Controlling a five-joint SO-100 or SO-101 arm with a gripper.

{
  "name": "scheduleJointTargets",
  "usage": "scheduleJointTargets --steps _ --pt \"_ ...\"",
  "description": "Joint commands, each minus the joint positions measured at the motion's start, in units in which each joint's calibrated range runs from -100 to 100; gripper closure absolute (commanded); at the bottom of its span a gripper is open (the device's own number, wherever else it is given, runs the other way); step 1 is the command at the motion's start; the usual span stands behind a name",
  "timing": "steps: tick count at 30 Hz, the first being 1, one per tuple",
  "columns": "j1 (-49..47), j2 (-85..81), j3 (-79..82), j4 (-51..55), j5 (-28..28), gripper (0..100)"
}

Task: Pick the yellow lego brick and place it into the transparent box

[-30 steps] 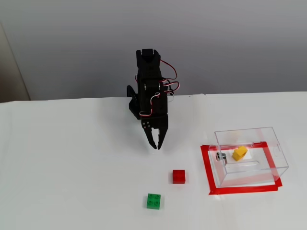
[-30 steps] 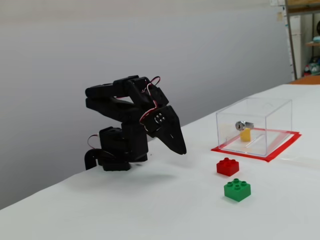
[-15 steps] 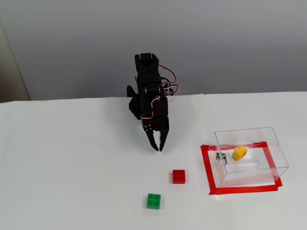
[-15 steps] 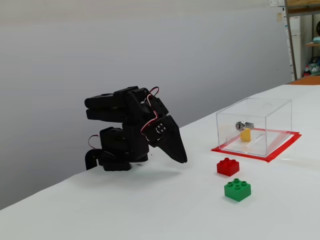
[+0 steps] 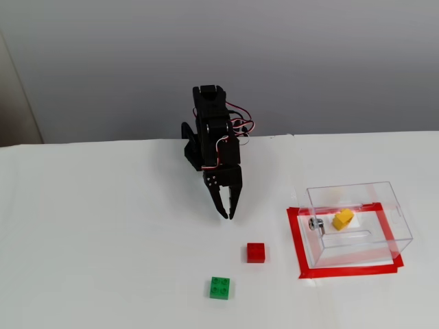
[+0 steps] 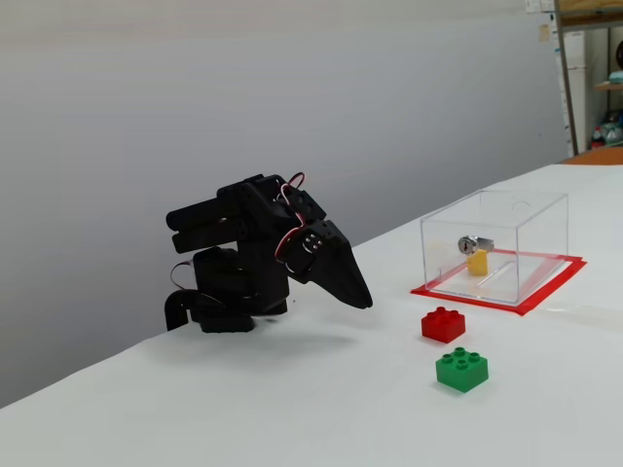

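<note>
The yellow lego brick (image 5: 343,218) lies tilted inside the transparent box (image 5: 391,205), near its metal knob (image 5: 315,223). It also shows in the box in the other fixed view (image 6: 477,261), and the box (image 6: 540,229) stands at the right there. My black gripper (image 5: 228,215) hangs folded near the arm's base, fingertips pointing down at the table, jaws together and empty. It is well left of the box and behind the red brick. In the side fixed view the gripper (image 6: 364,300) is also shut.
A red brick (image 5: 256,252) and a green brick (image 5: 220,288) lie on the white table in front of the gripper; both also show in the side view, red (image 6: 443,324) and green (image 6: 461,369). Red tape (image 5: 296,240) frames the box.
</note>
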Motion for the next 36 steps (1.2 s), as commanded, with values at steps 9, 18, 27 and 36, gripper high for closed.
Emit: scheduleJointTargets --steps 9,18,27,36 --pt "1.54 -0.59 0.38 -0.51 0.00 98" --pt "1.61 -0.59 0.38 -0.60 -0.05 98" --pt "1.61 -0.59 0.38 -0.60 -0.05 98" --pt "1.61 -0.59 0.38 -0.60 -0.05 98"
